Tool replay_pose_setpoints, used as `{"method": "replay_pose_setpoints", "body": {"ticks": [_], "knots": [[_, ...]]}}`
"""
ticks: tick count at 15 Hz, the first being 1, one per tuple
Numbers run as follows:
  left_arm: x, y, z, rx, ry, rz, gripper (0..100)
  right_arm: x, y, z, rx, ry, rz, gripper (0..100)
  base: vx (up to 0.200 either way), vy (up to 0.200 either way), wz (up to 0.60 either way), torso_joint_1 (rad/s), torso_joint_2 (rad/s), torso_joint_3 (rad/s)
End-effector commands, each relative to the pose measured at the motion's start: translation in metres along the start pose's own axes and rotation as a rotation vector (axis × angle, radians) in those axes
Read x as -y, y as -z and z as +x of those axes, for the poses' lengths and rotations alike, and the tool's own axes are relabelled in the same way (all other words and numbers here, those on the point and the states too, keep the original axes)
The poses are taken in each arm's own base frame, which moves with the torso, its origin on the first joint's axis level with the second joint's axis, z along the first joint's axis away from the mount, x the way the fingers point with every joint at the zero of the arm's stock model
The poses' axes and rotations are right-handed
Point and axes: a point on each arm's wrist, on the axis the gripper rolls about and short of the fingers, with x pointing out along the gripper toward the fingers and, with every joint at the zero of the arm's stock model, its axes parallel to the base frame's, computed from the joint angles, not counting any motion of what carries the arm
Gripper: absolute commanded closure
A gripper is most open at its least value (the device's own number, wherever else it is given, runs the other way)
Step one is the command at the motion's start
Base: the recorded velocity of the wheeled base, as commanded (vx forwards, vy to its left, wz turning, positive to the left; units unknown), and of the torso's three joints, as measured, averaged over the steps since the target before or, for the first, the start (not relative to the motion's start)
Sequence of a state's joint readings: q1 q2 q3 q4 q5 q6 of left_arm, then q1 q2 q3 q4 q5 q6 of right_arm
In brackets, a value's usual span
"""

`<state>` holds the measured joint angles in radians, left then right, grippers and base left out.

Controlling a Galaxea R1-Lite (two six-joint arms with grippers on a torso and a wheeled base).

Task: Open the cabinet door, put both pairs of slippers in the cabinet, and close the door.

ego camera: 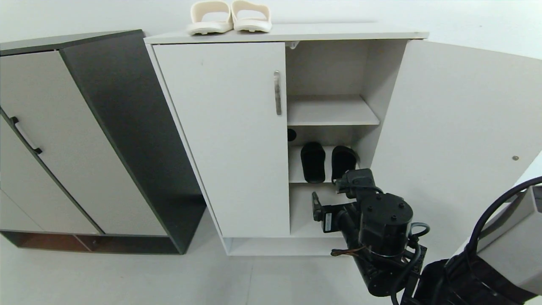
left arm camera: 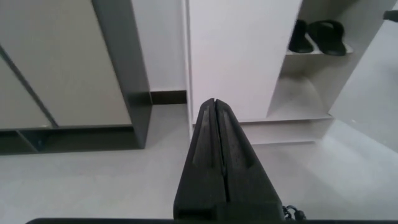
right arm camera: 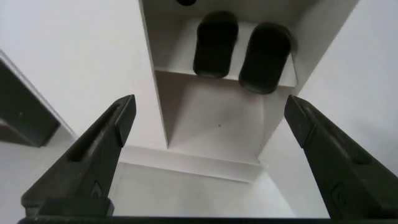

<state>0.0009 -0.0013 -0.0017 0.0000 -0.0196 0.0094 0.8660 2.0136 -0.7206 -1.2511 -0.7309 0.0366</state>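
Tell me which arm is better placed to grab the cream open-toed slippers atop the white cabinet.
Probably the right: the right gripper is open, close before the white two-door cabinet whose top holds the cream open-toed slippers. The left gripper is shut and farther back.

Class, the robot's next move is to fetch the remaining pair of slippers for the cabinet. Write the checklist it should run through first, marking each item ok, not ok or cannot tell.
1. The right cabinet door stands open: ok.
2. The black slippers lie on the middle shelf: ok.
3. The cream slippers are inside the cabinet: not ok, they sit on its top.
4. The right gripper is open and holds nothing: ok.
5. The upper shelf has room for a pair: ok, its visible part is bare.
6. The left gripper is away from the cabinet: ok, shut and back from it.
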Motion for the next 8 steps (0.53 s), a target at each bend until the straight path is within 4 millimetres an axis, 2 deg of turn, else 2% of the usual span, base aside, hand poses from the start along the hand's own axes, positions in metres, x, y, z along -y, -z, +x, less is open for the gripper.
{"method": "replay_pose_setpoints", "body": {"ticks": [1, 8], "knots": [[0.0, 0.0, 0.0001, -0.001, 0.0, 0.0, 100, 0.0001, 0.0005, -0.0006, 0.001, -0.005, 0.002, 0, 0.0, 0.2, 0.0, -0.002, 0.0, -0.002], [0.0, 0.0, 0.0001, -0.001, 0.0, 0.0, 100, 0.0011, 0.0011, -0.0014, 0.015, -0.023, -0.014, 0, 0.0, 0.2, 0.0, 0.001, 0.0, 0.002]]}}
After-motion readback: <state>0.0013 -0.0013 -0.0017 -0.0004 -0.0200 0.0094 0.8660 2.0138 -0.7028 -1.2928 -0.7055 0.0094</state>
